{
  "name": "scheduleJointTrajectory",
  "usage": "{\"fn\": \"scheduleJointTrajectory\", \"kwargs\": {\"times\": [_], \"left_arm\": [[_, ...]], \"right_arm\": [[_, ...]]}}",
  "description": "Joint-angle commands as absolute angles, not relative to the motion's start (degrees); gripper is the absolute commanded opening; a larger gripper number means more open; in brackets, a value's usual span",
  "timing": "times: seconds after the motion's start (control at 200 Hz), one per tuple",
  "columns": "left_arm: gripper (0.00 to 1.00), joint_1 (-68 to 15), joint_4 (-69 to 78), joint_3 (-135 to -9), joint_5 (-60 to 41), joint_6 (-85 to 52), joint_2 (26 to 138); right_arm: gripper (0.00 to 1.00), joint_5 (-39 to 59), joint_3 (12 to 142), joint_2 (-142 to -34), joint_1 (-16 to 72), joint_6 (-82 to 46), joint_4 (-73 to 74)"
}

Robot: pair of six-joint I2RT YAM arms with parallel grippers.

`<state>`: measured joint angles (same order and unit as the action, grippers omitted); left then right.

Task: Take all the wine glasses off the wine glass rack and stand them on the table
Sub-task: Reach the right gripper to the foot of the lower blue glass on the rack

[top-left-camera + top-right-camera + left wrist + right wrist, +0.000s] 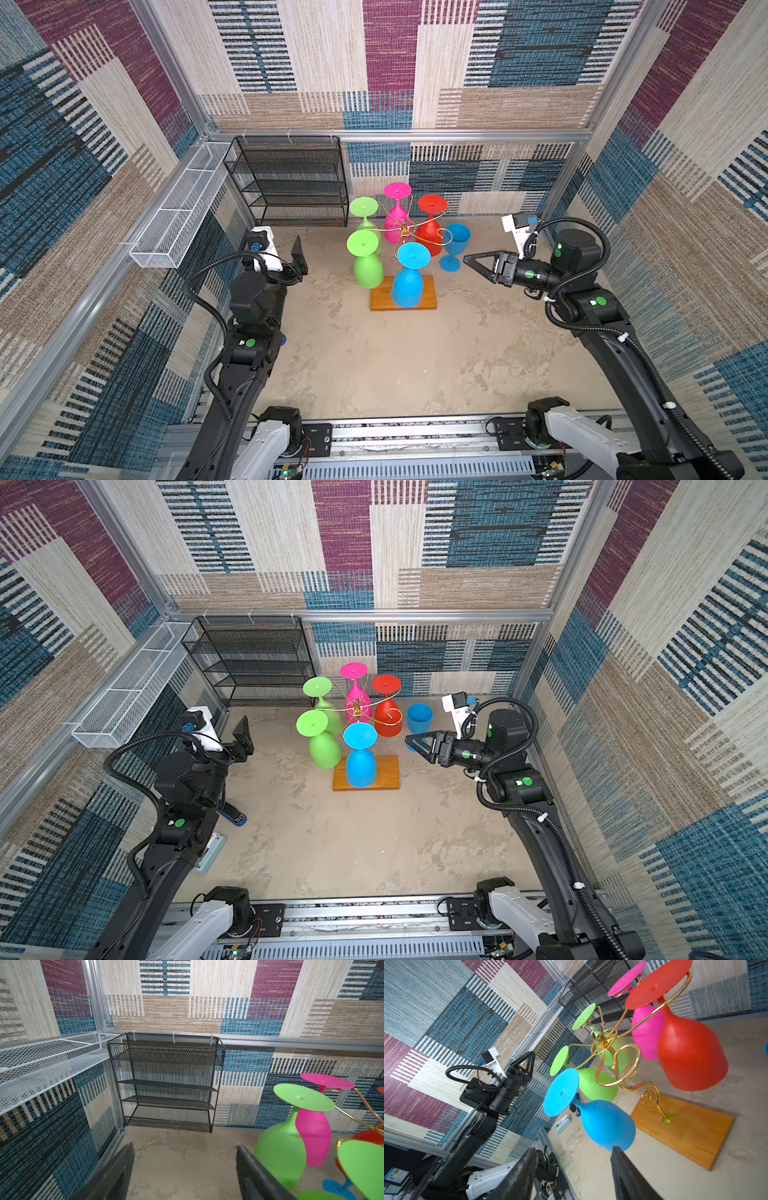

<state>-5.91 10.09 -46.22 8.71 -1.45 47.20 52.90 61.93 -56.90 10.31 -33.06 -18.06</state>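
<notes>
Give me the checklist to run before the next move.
1. Right gripper open and empty: ok.
2. Left gripper open, empty, off to the rack's side: ok.
3. Dark blue glass upright on the table, off the rack: ok.
4. Right gripper clear of that glass's foot: cannot tell; they sit very close in both top views.
5. Rack base flat on the table: ok.
6. Rack emptied: not ok; five glasses hang there, the light blue glass nearest the front.
</notes>
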Motion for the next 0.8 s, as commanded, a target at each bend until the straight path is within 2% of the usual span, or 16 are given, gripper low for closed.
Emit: {"fn": "scheduleJointTrajectory", "kwargs": {"times": [0.0, 0.26, 0.796], "left_arm": [[0.79, -5.84, 11.95, -46.01, 8.71, -2.5, 47.11], [0.79, -5.8, 11.93, -45.98, 8.53, -2.64, 46.93], [0.79, -5.84, 11.73, -46.0, 7.88, -2.98, 46.97]], "right_arm": [[0.58, 55.21, 59.22, -55.88, 11.91, -40.0, -10.62], [0.57, 48.76, 58.51, -58.66, 20.97, -42.57, -5.79], [0.51, 45.34, 58.52, -64.34, 24.6, -47.8, 2.71]]}}
